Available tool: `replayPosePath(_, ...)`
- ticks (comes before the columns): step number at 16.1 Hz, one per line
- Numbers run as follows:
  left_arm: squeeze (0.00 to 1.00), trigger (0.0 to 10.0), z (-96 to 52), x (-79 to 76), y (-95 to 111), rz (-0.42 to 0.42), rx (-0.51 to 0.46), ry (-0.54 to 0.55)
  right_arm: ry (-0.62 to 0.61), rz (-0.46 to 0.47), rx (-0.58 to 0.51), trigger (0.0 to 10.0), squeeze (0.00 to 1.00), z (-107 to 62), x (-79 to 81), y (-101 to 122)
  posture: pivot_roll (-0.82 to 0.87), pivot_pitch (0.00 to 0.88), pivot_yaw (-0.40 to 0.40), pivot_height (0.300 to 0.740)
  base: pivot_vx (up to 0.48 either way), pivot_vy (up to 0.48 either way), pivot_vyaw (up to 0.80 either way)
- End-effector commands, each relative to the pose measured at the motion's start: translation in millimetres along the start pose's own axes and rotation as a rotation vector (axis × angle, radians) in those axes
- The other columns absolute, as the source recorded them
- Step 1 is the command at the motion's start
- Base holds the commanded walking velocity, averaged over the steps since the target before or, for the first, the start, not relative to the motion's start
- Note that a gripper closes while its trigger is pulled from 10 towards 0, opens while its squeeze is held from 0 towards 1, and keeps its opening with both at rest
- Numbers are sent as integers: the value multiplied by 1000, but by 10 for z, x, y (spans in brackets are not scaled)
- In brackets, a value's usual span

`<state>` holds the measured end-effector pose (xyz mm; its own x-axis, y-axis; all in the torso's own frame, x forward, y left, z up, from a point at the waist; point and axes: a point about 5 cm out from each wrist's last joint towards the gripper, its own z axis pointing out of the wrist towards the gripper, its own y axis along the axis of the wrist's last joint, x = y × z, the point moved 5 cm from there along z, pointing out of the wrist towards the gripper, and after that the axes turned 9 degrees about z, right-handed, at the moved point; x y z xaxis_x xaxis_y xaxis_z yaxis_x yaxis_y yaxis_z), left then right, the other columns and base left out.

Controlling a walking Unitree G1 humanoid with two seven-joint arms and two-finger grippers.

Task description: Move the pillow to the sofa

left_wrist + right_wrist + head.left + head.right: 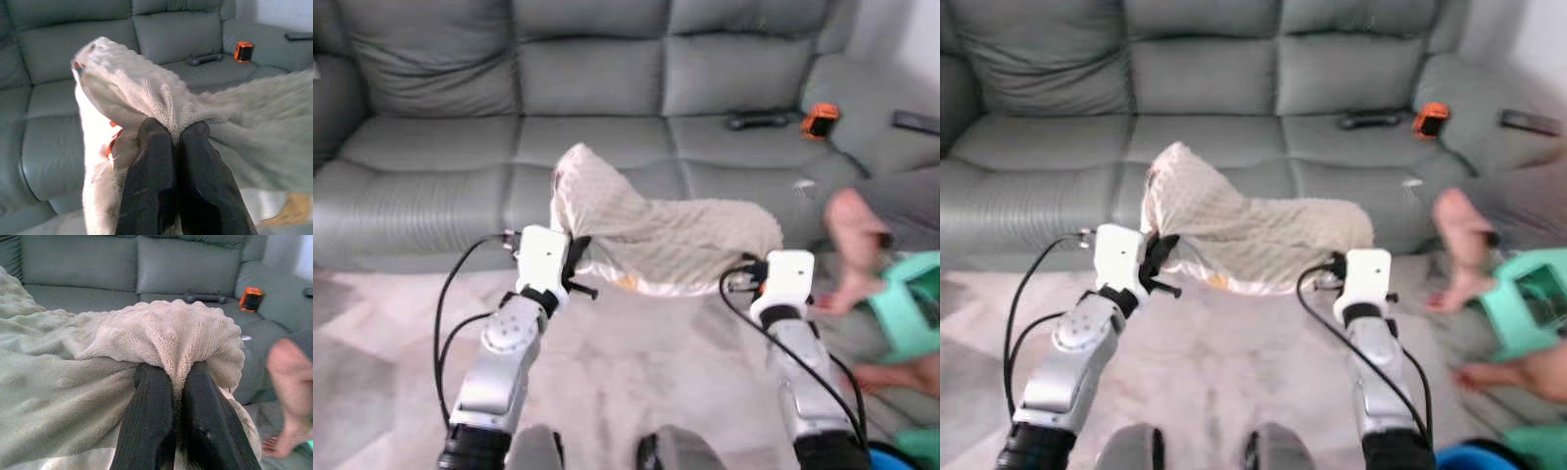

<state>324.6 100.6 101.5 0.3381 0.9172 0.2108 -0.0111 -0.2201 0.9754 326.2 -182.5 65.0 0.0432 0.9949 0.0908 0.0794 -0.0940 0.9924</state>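
The pillow [656,230] is held before the sofa [440,157] between the left gripper [173,134] and right gripper [176,372], with a person's foot [852,250] to its right.

Both silver arms forward, left gripper [174,134] and right gripper [177,372] each pinched tight on fabric.

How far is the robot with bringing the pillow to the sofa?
Done: both grippers, left and right, are shut on the pillow, which is lifted off the floor. In hand: it hangs before the sofa. Left: laying it on the seat and letting go.
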Motion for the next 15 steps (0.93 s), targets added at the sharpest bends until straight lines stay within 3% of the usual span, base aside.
replayPosePath(1, 0, 10000, -7, 84, 24, 13, -23, 27, 30, 11, -21, 10000, 0, 19, 102, 53, 13, 119, -63, 740, 0, 0, 0)
replayPosePath(7, 0, 10000, -18, 261, -6, 7, -15, 90, 41, 14, -17, 10000, 0, 18, 122, 39, 13, 118, -60, 740, 45, 0, 0)
replayPosePath(15, 0, 10000, -9, 208, 21, -21, -30, 69, 48, 3, -12, 10000, 0, 1, 132, 26, 5, 127, -59, 740, 351, 0, 0)
